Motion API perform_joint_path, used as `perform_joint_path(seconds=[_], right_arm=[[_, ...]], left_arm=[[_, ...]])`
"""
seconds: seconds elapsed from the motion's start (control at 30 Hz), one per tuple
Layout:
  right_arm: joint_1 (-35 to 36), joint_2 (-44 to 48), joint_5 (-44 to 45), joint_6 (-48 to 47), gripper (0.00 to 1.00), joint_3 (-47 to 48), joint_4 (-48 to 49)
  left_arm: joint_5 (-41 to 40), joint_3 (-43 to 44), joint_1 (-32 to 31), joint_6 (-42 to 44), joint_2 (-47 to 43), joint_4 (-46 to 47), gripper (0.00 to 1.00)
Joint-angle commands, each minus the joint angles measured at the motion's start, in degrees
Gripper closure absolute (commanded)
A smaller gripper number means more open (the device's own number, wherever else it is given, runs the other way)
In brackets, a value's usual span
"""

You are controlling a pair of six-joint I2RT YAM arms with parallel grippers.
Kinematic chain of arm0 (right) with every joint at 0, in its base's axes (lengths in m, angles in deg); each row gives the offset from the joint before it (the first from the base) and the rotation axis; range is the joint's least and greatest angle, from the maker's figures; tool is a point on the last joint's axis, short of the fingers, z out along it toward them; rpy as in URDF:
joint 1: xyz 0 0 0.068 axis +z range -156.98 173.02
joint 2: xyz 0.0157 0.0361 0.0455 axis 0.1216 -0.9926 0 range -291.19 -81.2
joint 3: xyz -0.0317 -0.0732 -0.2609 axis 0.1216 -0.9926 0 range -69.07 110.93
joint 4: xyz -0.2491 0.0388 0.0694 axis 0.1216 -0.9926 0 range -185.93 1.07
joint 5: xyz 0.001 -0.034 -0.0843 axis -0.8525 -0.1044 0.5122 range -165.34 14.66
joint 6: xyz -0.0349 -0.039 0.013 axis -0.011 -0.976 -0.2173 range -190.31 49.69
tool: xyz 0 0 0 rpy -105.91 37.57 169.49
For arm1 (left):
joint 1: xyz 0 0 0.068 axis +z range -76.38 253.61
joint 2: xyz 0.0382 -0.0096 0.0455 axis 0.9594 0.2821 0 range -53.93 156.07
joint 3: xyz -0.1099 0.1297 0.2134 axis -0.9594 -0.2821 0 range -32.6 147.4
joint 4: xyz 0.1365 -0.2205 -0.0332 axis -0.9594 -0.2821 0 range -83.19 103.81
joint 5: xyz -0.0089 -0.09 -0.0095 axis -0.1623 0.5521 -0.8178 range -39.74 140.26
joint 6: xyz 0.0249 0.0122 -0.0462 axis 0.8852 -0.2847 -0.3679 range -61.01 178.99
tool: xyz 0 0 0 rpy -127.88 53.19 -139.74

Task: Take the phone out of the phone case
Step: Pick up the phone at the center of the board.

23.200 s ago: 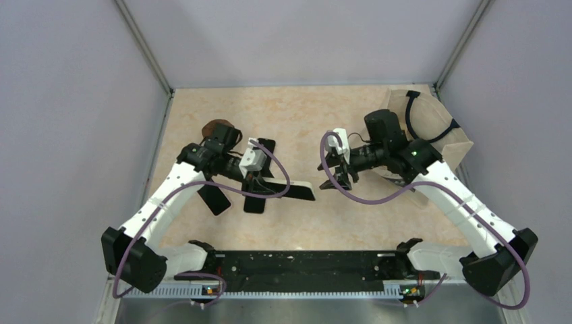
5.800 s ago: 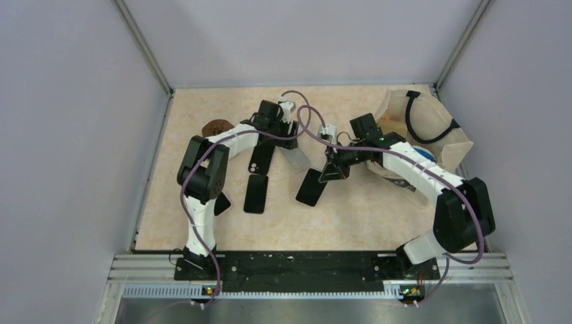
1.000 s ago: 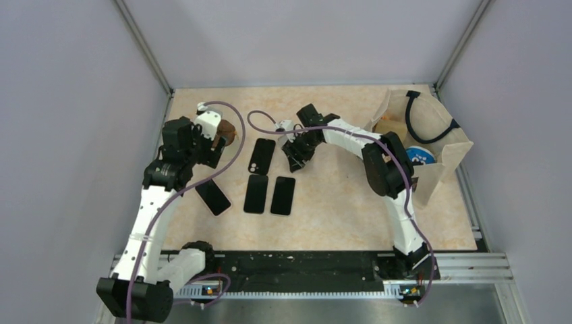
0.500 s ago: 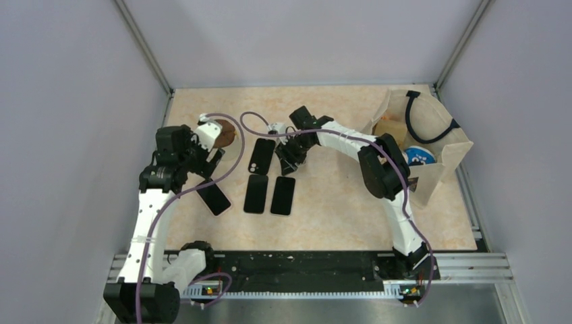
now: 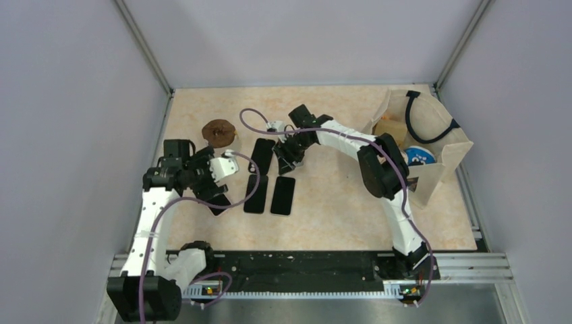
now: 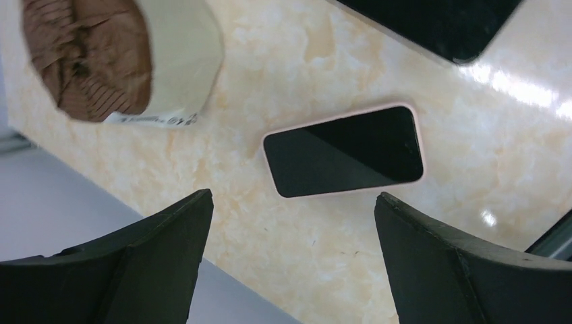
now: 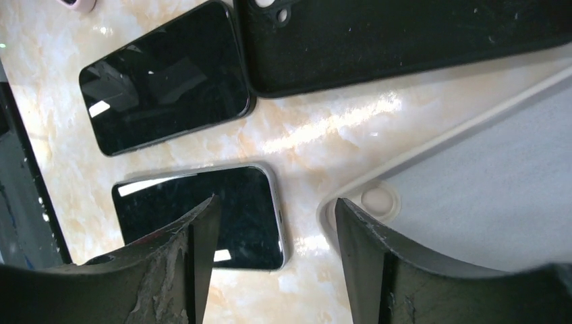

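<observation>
Lying screen-up on the table (image 5: 337, 216) at the near left, the phone (image 6: 344, 152) is seated in its pink phone case (image 6: 423, 145), below the left gripper (image 6: 293, 202), whose jaws are spread wide around nothing. Farther in, the right gripper (image 7: 276, 202) is held with jaws partly apart, nothing clasped, over two bare phones (image 7: 165, 84), a black case (image 7: 405, 34) and a pale grey case (image 7: 485, 189). Beyond, a cream tub (image 6: 185, 61) is filled with crumpled brown paper (image 6: 88, 61), and a beige box (image 5: 459, 152) in the far right corner is seen to have a dark handle and hold a blue-labelled disc (image 5: 418, 156).
</observation>
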Motion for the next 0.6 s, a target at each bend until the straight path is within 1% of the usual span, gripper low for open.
perform_joint_path(seconds=[0.0,0.1,0.2,0.33,0.5,0.57], right_arm=[[-1.2,9.1,1.9,0.3,0.33,-1.5,0.6],[-2.9,12.8,2.5,0.2,0.25,-3.5,-0.4],[-4.8,16.5,2.3,-0.3,0.19,-5.9,-1.6],[-6.6,20.9,2.7,-1.3,0.17,-10.7,-1.9],[-7.5,24.5,2.1,-1.8,0.16,-15.3,-1.5],[-7.6,25.3,1.9,-1.9,0.16,-16.6,-1.1]], left_arm=[[3.2,-3.0,0.3,26.6,2.1,-8.2,0.05],[1.3,-4.1,0.3,38.7,5.4,-9.8,0.04],[-1.0,-3.1,0.3,47.0,10.8,-11.8,0.04],[-3.6,-1.1,-0.1,55.7,17.7,-13.6,0.03],[-7.5,-4.4,-1.3,63.9,21.0,-7.7,0.02],[-8.4,-4.7,-1.7,65.8,22.5,-6.3,0.02]])
